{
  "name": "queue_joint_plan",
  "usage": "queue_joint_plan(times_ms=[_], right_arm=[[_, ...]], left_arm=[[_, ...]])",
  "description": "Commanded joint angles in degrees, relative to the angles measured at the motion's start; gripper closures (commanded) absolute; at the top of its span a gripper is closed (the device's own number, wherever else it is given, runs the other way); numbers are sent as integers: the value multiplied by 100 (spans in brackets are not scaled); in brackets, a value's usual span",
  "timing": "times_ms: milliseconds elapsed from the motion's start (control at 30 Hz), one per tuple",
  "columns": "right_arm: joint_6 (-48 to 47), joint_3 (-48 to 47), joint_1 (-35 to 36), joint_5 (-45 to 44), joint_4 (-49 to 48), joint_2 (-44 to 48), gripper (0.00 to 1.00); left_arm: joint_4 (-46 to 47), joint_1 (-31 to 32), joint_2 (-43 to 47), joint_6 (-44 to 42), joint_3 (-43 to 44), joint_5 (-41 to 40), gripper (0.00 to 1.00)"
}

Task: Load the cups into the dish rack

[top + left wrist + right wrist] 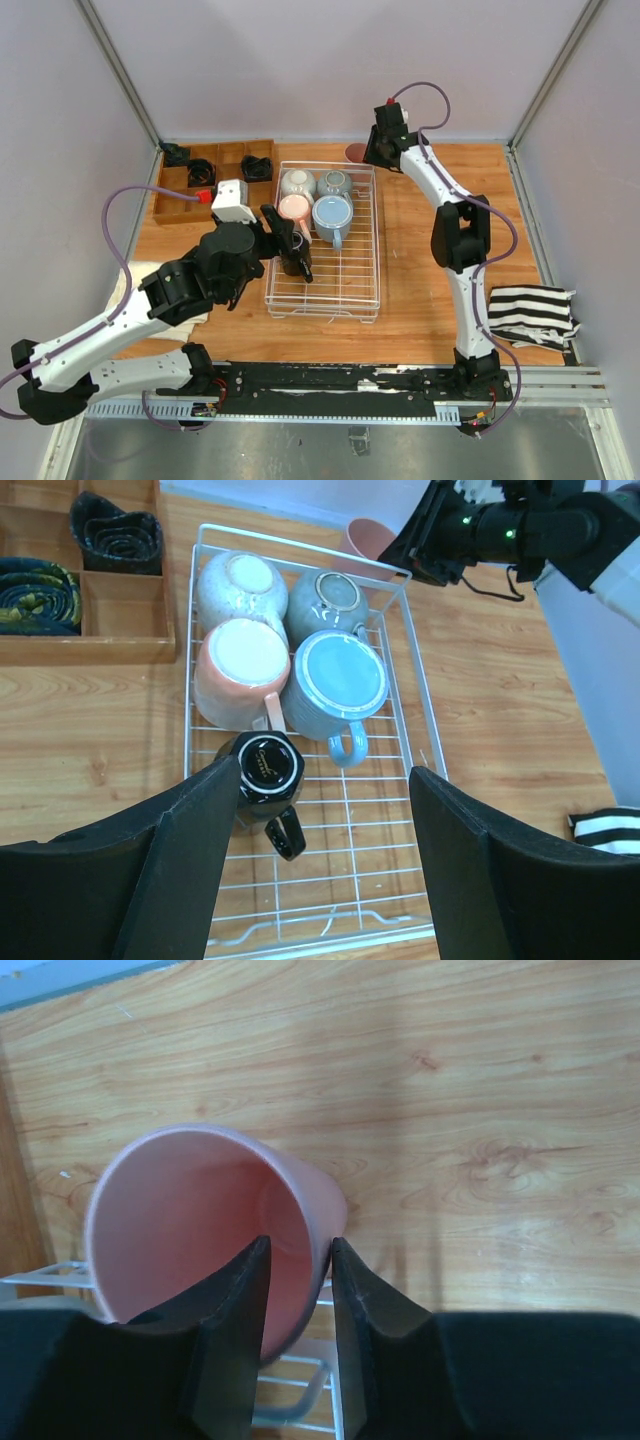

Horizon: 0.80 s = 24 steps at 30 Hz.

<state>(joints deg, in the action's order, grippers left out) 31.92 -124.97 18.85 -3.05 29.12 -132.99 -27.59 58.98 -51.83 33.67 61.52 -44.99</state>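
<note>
Over the wooden table (480, 1110) our right claw (298, 1252) pinches the pink cup (190, 1220), left claw (325, 780) spread; next, into the rack (325, 290).

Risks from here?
The right gripper pinches one wall of the pink handleless ceramic tumbler; it may slip or tilt on lifting.
The tumbler sits beside the far rim of the white wire dish rack and could snag it.
The open left gripper hovers above the black ceramic mug, near the free slots: collision risk.
</note>
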Motion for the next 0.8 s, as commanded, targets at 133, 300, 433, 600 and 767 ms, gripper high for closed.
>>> queue_joint_plan(times_ms=[133,300,433,600,767], right_arm=[[170,-220,-21,30,-16,-292,97],[100,-196,-189,64,-61,92,100],[144,-51,-518,283,-153,606,99],[204,111,-1017,1068,-119,1310,99],[842,1110,-1591,2633,-477,2361,99]], left_arm=[[-34,-99,62,61,249,114,27],[222,-469,-204,-136,548,1016,23],[573,-1044,-551,-211,923,2233,22],[1120,-1699,-828,-160,993,3687,20],[2184,-2293,-966,539,677,5104,9]])
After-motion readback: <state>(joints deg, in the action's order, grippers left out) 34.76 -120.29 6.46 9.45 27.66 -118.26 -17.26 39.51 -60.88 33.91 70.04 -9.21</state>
